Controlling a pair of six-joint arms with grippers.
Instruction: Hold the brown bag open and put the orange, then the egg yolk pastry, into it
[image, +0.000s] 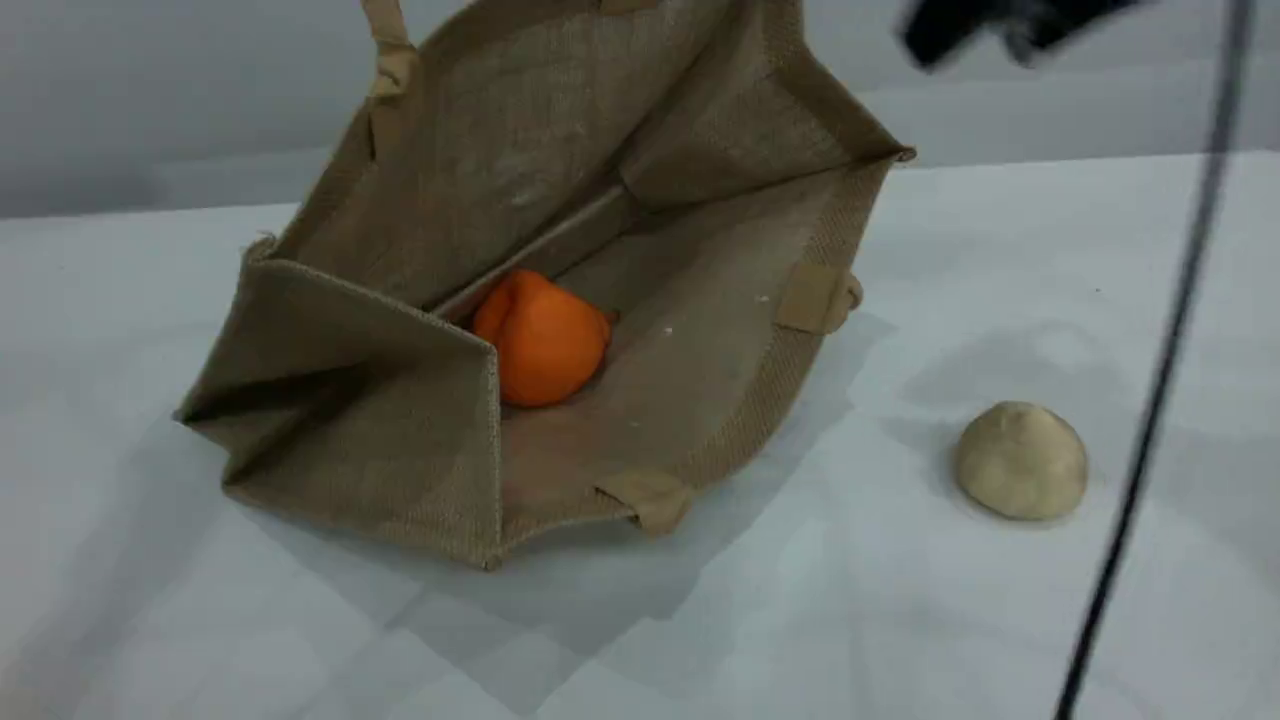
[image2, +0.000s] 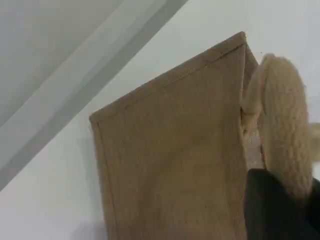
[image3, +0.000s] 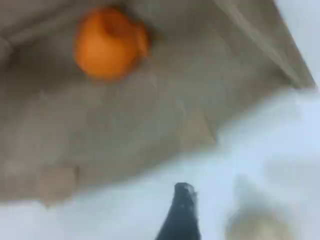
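Observation:
The brown bag (image: 420, 440) lies tipped on the white table with its mouth toward the right and its upper side lifted. One beige handle (image: 388, 45) runs up out of the scene view. In the left wrist view my left gripper (image2: 287, 197) is shut on that handle (image2: 282, 120). The orange (image: 542, 338) rests inside the bag, also in the right wrist view (image3: 107, 42). The egg yolk pastry (image: 1021, 460) sits on the table right of the bag, a blur (image3: 257, 220) in the right wrist view. My right gripper (image: 1000, 28) hovers blurred at the top right, open and holding nothing; one fingertip (image3: 182, 212) shows.
A black cable (image: 1150, 400) hangs down across the right side of the scene view, just right of the pastry. The white table (image: 900, 620) spreads out in front of the bag. A pale wall stands behind the table.

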